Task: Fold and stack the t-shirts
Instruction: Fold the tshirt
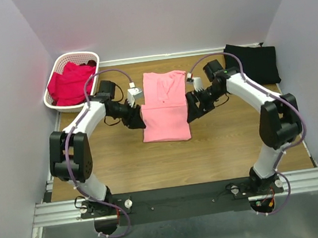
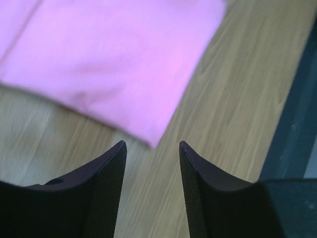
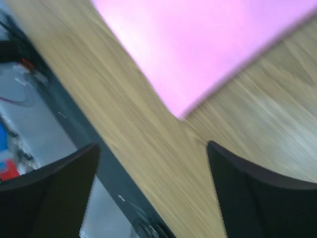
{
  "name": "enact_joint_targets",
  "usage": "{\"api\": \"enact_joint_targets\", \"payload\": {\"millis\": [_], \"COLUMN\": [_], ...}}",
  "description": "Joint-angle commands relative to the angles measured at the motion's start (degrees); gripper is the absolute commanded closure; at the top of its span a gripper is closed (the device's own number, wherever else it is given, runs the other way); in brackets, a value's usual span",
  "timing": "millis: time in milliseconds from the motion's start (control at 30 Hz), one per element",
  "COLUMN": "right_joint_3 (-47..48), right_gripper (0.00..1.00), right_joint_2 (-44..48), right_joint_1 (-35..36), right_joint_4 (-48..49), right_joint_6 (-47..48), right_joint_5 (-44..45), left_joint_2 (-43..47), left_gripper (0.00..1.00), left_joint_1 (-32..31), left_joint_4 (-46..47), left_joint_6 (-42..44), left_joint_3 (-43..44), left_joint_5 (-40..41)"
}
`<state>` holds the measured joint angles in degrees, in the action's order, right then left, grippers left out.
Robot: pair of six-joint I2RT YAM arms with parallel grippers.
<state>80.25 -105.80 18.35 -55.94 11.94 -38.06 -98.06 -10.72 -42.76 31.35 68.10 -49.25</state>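
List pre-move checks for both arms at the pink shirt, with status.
1. Left claw open, nothing in it: ok.
2. Right claw open, nothing in it: ok.
3. Pink shirt lies flat between the claws, free of both: ok.
4. Pink shirt's fold finished: cannot tell.
5. Black shirt folded at the far right corner: ok.
6. Basket emptied: not ok, red shirts inside.

The left arm (image 1: 91, 113) and right arm (image 1: 248, 87) pair white link shells with black joint housings. A lilac cable (image 1: 112, 71) runs along each. The left gripper (image 2: 151, 144) and right gripper (image 3: 153, 144) have black fingers (image 2: 106, 188), the left ones finely textured. A small white camera block (image 1: 133, 93) tops each wrist.
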Motion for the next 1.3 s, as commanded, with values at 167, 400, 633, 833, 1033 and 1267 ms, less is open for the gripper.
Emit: {"api": "enact_joint_targets", "payload": {"millis": [167, 400, 633, 833, 1033, 1267], "right_joint_3": [-10.63, -17.58, -21.36, -24.96, -27.86, -24.97], "right_gripper": [0.00, 0.00, 0.00, 0.00, 0.00, 0.00], "right_joint_2": [2.44, -1.77, -5.82, -9.95, -9.16, -3.81], "right_joint_1": [4.67, 8.46, 8.63, 6.53, 4.34, 1.78], "right_joint_4": [32.54, 47.23, 49.88, 49.70, 48.48, 35.38], "right_joint_6": [-29.51, -38.31, -37.53, -34.28, -32.25, -21.70], "right_joint_5": [-20.81, -22.76, -23.20, -23.99, -25.47, -23.29], "left_joint_2": [-0.90, -6.17, -15.56, -20.50, -27.60, -27.63], "left_gripper": [0.29, 0.08, 0.07, 0.07, 0.07, 0.07], "left_joint_1": [-7.99, -9.93, -9.85, -6.34, -3.87, -2.73], "left_joint_4": [18.06, 25.54, 26.50, 24.23, -6.30, -21.22], "left_joint_6": [-14.21, -17.64, -17.55, -15.10, 18.66, 35.44], "left_joint_3": [-9.29, -11.23, -10.17, -12.02, -7.11, -3.50], "left_joint_5": [-27.03, -27.04, -24.66, -25.71, -30.98, -33.54]}}
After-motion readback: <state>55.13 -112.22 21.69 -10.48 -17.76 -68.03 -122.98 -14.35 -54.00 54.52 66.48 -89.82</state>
